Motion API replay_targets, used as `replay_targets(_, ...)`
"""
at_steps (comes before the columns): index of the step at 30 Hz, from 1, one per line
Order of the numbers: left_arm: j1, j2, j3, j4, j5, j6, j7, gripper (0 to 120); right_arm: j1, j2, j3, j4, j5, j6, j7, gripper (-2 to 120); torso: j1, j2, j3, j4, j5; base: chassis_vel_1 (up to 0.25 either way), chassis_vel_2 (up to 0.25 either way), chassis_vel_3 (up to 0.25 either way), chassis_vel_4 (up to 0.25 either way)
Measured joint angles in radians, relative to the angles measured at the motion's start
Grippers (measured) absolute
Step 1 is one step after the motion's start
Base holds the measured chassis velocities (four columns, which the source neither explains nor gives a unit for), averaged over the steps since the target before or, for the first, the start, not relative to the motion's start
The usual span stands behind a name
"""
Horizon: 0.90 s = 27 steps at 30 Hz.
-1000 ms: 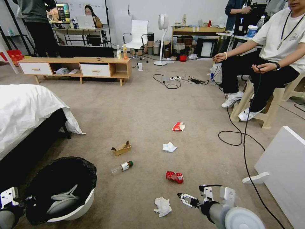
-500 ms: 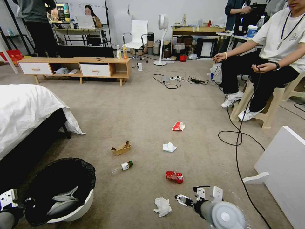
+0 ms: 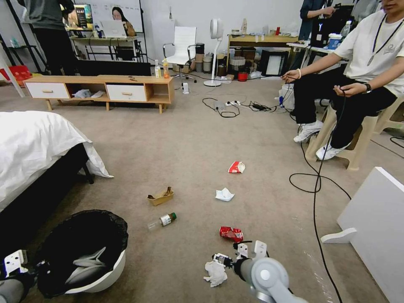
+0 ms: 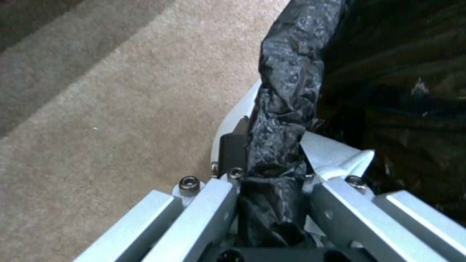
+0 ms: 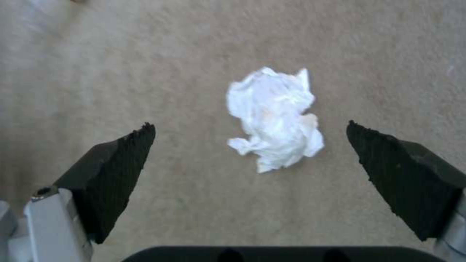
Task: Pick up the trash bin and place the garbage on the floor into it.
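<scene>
Round white plastic trash bin (image 3: pixel 110 269) lined with crinkled black bag, lower left of head frame, tilted; left gripper (image 4: pixel 272 171) clamped on its bagged rim. Crumpled white tissue (image 5: pixel 274 118) on beige carpet (image 3: pixel 189 139), lower centre; right gripper (image 5: pixel 250 163) just above it, jaws spread wide, holding nothing. Beyond: crushed red can (image 3: pixel 231 234); clear bottle with green cap (image 3: pixel 162 221); brown cardboard tray (image 3: pixel 160 196); second white tissue (image 3: pixel 224 194); red-and-white packet (image 3: pixel 236 167).
</scene>
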Motion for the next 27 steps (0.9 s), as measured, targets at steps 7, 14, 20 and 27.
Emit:
replay_targets(7, -0.019, -0.005, 0.019, 0.014, 0.013, 0.000, 0.009, 1, 0.046, 0.038, -0.030, -0.110, -0.037, 0.026, 0.041, 100, 0.000, 0.000, 0.000, 0.0002, 0.0000, 0.000, 0.000, 0.000, 0.000)
replay_targets(14, -0.024, -0.004, 0.022, 0.018, 0.013, 0.000, 0.013, 1, 0.070, 0.062, -0.054, -0.179, -0.065, 0.044, 0.046, 100, 0.000, 0.000, 0.000, 0.0001, 0.0001, 0.000, 0.000, 0.000, 0.000)
replay_targets(20, -0.030, -0.004, 0.025, 0.026, 0.017, 0.000, 0.022, 1, 0.111, 0.100, -0.095, -0.261, -0.104, 0.070, 0.055, 100, 0.000, 0.000, 0.000, 0.0002, 0.0001, 0.000, 0.000, 0.000, 0.000)
replay_targets(27, -0.032, -0.011, 0.027, 0.029, 0.023, 0.000, 0.027, 1, 0.137, 0.126, -0.123, -0.319, -0.131, 0.082, 0.051, 100, 0.000, 0.000, 0.000, 0.0001, 0.0000, 0.000, 0.000, 0.000, 0.000)
